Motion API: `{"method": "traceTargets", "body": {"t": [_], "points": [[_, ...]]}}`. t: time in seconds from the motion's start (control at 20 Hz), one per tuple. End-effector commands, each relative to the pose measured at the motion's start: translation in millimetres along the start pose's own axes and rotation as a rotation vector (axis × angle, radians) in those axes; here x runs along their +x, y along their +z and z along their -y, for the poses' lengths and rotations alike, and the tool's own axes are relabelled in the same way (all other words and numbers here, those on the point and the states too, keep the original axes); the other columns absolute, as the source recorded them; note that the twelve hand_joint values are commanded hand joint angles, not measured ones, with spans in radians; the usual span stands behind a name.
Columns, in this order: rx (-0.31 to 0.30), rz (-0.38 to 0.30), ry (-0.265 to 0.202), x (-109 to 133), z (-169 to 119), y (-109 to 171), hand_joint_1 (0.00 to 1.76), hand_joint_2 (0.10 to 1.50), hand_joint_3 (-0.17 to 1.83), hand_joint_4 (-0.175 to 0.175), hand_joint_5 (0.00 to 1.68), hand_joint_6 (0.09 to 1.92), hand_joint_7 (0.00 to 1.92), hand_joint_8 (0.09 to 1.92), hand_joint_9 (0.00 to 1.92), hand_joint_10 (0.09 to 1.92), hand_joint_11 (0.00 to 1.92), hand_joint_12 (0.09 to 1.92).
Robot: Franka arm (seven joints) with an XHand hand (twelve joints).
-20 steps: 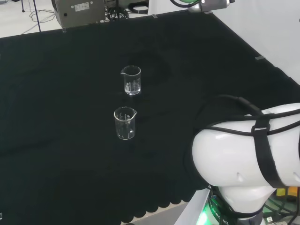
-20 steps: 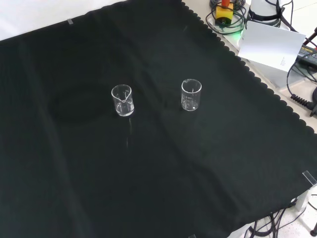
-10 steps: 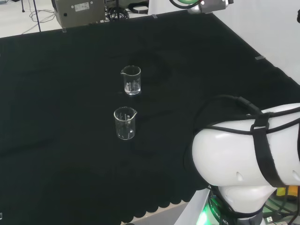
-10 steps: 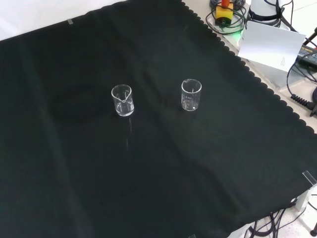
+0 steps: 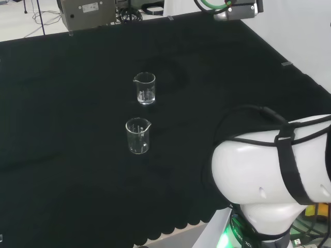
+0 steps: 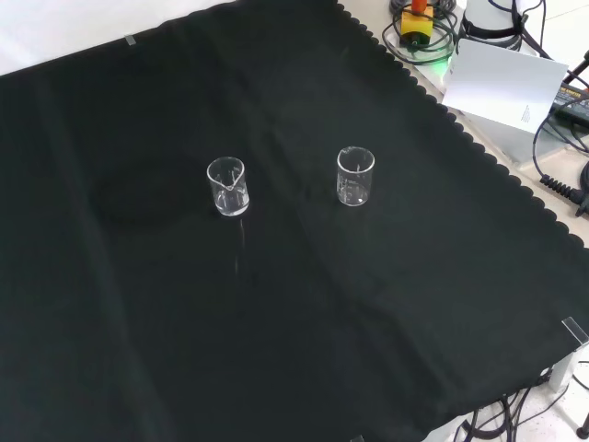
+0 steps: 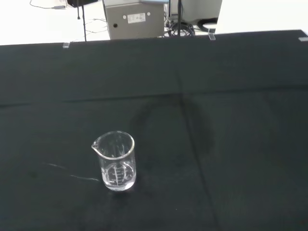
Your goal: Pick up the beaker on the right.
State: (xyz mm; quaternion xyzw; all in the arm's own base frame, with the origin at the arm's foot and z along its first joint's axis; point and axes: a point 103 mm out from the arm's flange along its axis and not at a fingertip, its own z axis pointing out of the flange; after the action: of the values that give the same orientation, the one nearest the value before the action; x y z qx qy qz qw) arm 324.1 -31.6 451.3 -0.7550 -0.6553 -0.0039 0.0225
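Nothing of the task looks done: two small clear glass beakers stand upright and apart on the black cloth, the right-hand beaker in the front view untouched beside the other beaker, and the hand's finger state cannot be told.

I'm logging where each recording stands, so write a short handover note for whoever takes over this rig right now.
Hand: only part of it visible, state unknown.
Things: two clear beakers stand upright and apart on the black cloth. In the front view, one is on the left, one on the right; in the head view the right one is the nearer. The left one holds a little clear liquid, the right one looks empty.
Done: nothing; neither beaker is touched or lifted.
Left: bring the hand to the right beaker, grasp, lift.
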Motion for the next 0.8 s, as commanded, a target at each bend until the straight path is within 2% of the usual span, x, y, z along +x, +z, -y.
{"method": "traceTargets", "body": {"t": [0.05,0.25,0.4,0.8], "points": [[0.033,-0.039,0.014,-33,-42,43,0.29,1.28,0.02,-0.051,0.38,0.09,0.20,0.68,0.37,0.73,0.07,1.42],[0.023,-0.076,-0.028,-46,-76,69,0.34,1.24,0.01,-0.052,0.39,0.09,0.22,0.69,0.41,0.72,0.09,1.42],[0.035,-0.111,-0.041,-50,-103,92,0.39,1.21,-0.01,-0.052,0.39,0.09,0.24,0.70,0.42,0.71,0.09,1.42],[0.116,-0.180,-0.093,-28,-160,159,0.49,1.13,-0.05,-0.049,0.39,0.09,0.25,0.71,0.45,0.71,0.11,1.42]]}}
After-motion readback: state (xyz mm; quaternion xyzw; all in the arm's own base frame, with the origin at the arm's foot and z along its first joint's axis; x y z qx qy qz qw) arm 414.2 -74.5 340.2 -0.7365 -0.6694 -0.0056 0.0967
